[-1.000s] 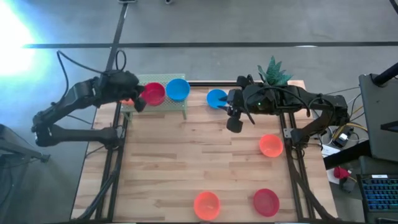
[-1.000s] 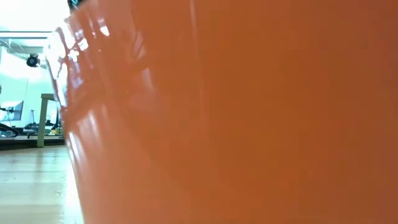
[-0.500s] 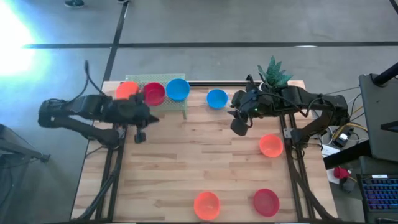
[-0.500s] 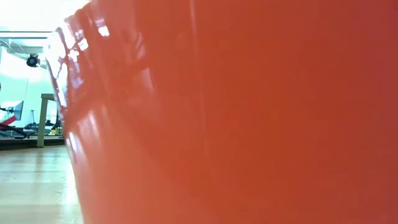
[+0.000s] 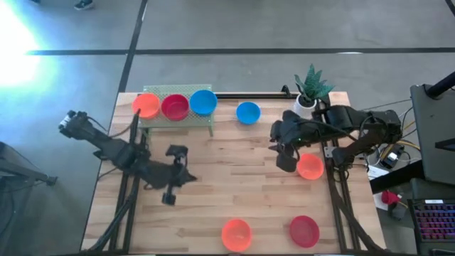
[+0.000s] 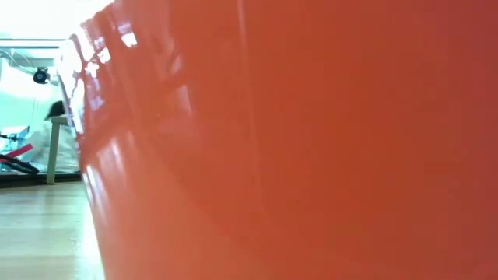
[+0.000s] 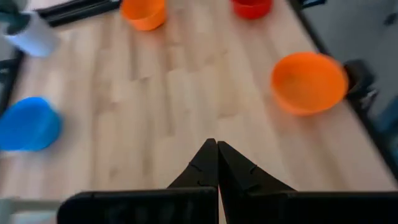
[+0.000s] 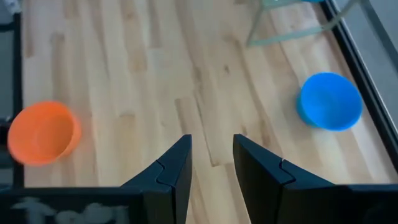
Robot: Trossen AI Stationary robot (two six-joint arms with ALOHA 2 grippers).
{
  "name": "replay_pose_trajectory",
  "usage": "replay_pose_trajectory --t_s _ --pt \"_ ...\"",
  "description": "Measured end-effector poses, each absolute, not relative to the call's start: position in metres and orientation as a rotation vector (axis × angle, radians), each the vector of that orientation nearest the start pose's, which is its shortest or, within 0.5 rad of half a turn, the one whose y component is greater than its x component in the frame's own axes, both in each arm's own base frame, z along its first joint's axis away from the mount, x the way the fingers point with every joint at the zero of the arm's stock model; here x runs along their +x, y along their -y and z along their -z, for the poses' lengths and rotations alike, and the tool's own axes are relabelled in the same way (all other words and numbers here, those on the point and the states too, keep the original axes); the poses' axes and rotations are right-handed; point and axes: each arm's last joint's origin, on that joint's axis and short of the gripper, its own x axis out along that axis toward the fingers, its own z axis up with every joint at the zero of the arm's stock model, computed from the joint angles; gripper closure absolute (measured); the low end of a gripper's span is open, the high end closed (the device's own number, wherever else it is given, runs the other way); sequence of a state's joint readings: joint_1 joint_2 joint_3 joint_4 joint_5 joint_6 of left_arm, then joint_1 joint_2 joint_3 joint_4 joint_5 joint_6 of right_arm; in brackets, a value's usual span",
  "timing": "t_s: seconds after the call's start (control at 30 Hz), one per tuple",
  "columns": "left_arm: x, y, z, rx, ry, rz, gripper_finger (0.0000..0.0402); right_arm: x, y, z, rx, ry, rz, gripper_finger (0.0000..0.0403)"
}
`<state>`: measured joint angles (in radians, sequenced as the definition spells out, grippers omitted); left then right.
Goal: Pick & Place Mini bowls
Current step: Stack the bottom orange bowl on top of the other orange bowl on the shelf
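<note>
The mini bowls are spread over the table. An orange bowl (image 5: 147,104), a red bowl (image 5: 175,107) and a blue bowl (image 5: 203,101) sit on a green rack (image 5: 186,121) at the far edge. A second blue bowl (image 5: 247,112) rests on the wood to the rack's right. Another orange bowl (image 5: 309,166) lies near the right edge. One more orange bowl (image 5: 236,233) and a red bowl (image 5: 304,231) stand at the near edge. My left gripper (image 5: 169,197) hovers left of centre, shut and empty (image 7: 214,148). My right gripper (image 5: 284,162) hangs open and empty (image 8: 211,149) beside the right-edge orange bowl.
A white pot with a green plant (image 5: 308,89) stands at the far right corner. Dark frame rails run along both table sides (image 5: 331,185). Bare wood lies between the two grippers. An orange-red bowl wall (image 6: 311,140) close to the lens fills the low view.
My left gripper has drawn back from the rack toward the near edge and the table's middle, leaving the orange bowl on the rack's left end. My right gripper has moved from beside the blue bowl toward the near edge and right, ending next to the orange bowl.
</note>
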<state>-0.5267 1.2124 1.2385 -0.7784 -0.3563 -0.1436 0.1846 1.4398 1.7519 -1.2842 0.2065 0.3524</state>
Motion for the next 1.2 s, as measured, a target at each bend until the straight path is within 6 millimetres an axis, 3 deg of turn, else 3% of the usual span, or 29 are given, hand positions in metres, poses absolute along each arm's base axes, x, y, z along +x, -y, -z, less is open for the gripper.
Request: replay_pose_trajectory --t_s 0.2,0.47,0.6,0.9,1.2 --pt "0.236 0.139 -0.333 0.103 -0.725 0.242 0.0402 0.246 -0.064 -0.418 0.057 -0.942 0.073 0.0291" --pt "0.263 0.158 -0.302 0.103 -0.806 0.308 0.0402 0.238 -0.090 -0.418 -0.015 -0.943 -0.038 0.0291" --pt "0.279 0.168 -0.296 0.103 -0.822 0.316 0.0402 0.233 -0.099 -0.419 -0.033 -0.939 -0.075 0.0291" --pt "0.307 0.185 -0.287 0.045 -0.854 0.287 0.0399 0.224 -0.106 -0.424 -0.041 -0.914 -0.111 0.0291" --pt "0.318 0.188 -0.268 0.028 -0.909 0.250 0.0344 0.222 -0.106 -0.425 -0.046 -0.908 -0.117 0.0291"
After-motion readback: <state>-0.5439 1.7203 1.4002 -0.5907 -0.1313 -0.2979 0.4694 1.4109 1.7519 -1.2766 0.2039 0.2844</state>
